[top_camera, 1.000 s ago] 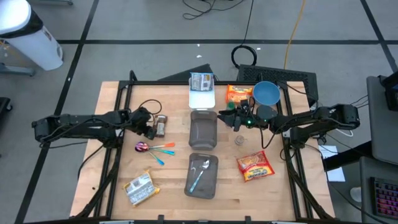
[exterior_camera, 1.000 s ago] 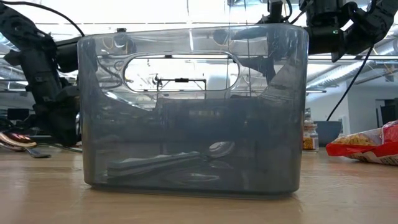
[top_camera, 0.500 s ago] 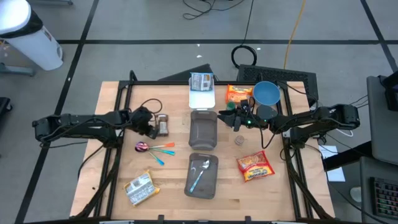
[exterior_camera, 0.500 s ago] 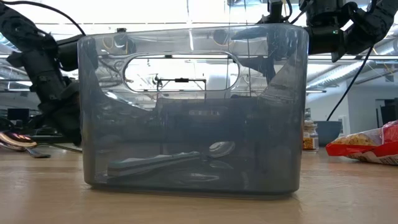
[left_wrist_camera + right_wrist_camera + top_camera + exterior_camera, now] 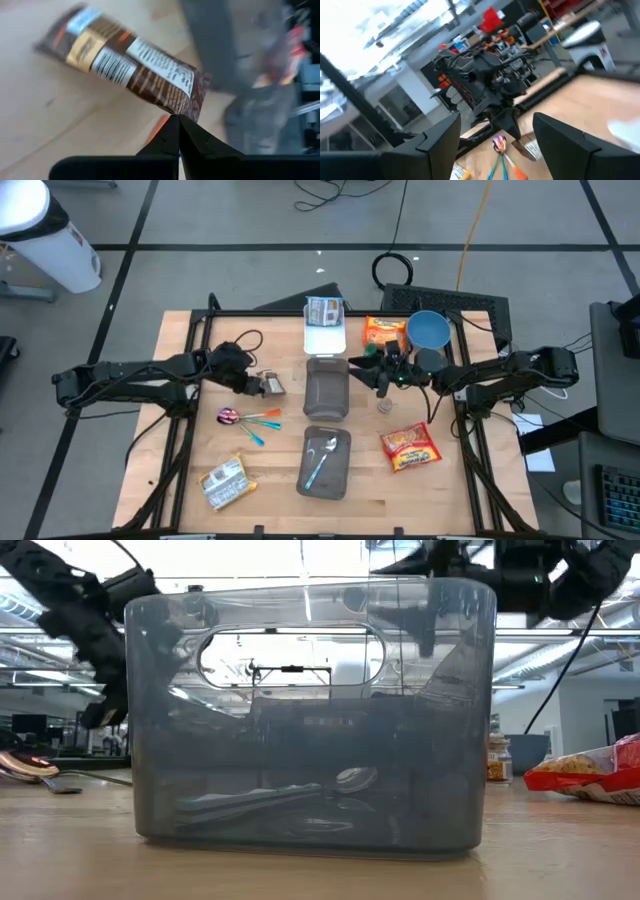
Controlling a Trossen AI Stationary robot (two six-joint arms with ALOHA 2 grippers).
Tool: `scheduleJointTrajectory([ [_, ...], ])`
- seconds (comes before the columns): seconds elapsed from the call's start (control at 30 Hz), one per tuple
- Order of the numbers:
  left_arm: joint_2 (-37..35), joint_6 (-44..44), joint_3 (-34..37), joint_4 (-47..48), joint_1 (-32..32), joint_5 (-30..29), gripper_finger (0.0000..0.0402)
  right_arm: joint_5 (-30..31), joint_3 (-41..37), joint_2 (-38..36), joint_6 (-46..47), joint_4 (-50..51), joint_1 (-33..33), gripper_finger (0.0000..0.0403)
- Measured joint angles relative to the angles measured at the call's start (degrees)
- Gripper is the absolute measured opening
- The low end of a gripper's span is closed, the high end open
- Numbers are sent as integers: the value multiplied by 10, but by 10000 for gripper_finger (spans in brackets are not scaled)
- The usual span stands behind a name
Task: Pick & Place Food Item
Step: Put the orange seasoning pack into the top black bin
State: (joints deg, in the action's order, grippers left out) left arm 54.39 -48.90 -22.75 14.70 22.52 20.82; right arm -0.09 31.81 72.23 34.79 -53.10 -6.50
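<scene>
The left wrist view shows the left claw (image 5: 178,120) clamped on the brown snack bar (image 5: 135,65), its striped wrapper tilted; right claw (image 5: 378,368) apart.

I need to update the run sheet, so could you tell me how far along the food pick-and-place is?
Done: the left gripper has shut on the brown snack bar.
In hand: the bar hangs above the table.
Left: setting it down. The right gripper is rising, open.
</scene>
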Motion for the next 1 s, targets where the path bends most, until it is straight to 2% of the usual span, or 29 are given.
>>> scheduleJointTrajectory([
  [0.13,0,-2,-51,1,7,5,3,0,95,0,-112,127,22,242],
  [0.3,0,3,-117,4,31,15,2,4,255,4,-273,401,36,242],
  [0.43,0,-3,-161,5,48,18,2,32,357,31,-379,522,40,242],
  [0.63,0,-12,-197,5,54,22,2,62,454,94,-515,565,53,242],
  [1.0,0,-29,-217,3,50,33,1,67,519,216,-596,563,59,242],
])
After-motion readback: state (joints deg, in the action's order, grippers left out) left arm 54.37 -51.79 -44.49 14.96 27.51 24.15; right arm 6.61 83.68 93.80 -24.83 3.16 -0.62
